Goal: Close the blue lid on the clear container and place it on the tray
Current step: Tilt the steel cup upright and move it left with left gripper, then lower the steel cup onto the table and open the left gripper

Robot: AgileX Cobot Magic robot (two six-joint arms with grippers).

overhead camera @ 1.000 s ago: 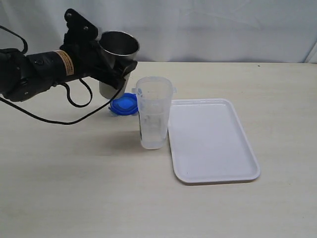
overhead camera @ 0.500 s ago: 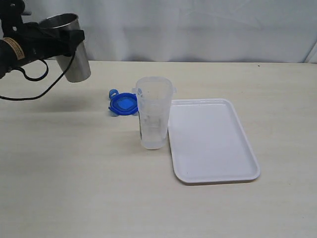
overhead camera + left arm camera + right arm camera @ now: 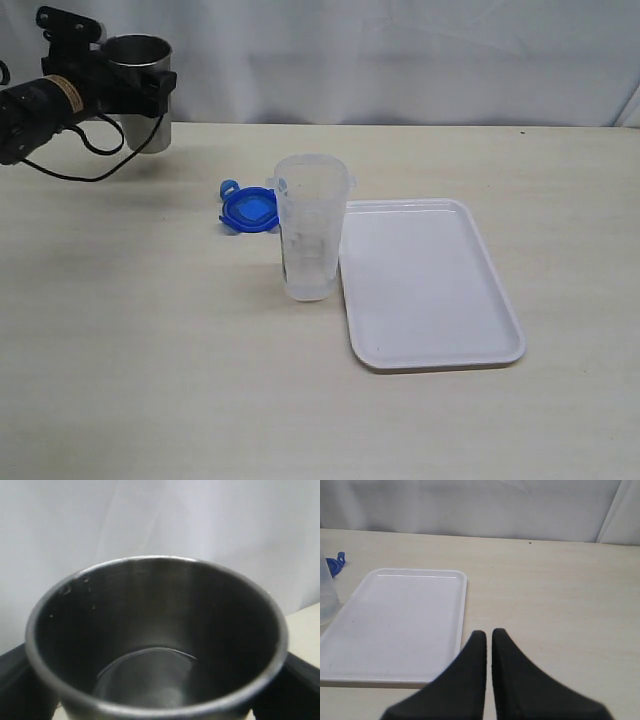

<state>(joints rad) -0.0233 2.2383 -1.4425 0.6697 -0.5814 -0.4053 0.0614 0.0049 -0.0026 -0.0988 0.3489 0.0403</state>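
**Parking the steel cup before the lid work begins**

At the far left, the left hand (image 3: 140, 85) is gripping the steel cup (image 3: 145, 130) around its upper wall, jaws spread wide on either side of it, at the back of the table (image 3: 150, 380). The cup is sitting upright, mouth up. I cannot tell whether its base is touching the table. The step in hand looks like clearing this cup away. To do it well, the hand should be lowering it straight down, letting go only once the base is resting flat, and leaving it well apart from the lid so the approach is unobstructed.

Further right, the blue lid (image 3: 248, 210) is lying flat on the table with one flap (image 3: 228, 187) jutting toward the cup's side. Which face is up is unclear. Just beside it, the clear container (image 3: 312, 225) is standing upright. Its long axis is running vertically and its open mouth is pointing up, ready to take the lid from above.

The tray (image 3: 430, 290) is lying just beside the container, its long side running away from the camera, and nothing is resting in it.

The right hand (image 3: 488, 645) is hanging near the tray, closed, with its fingers nearly touching and gripping nothing.
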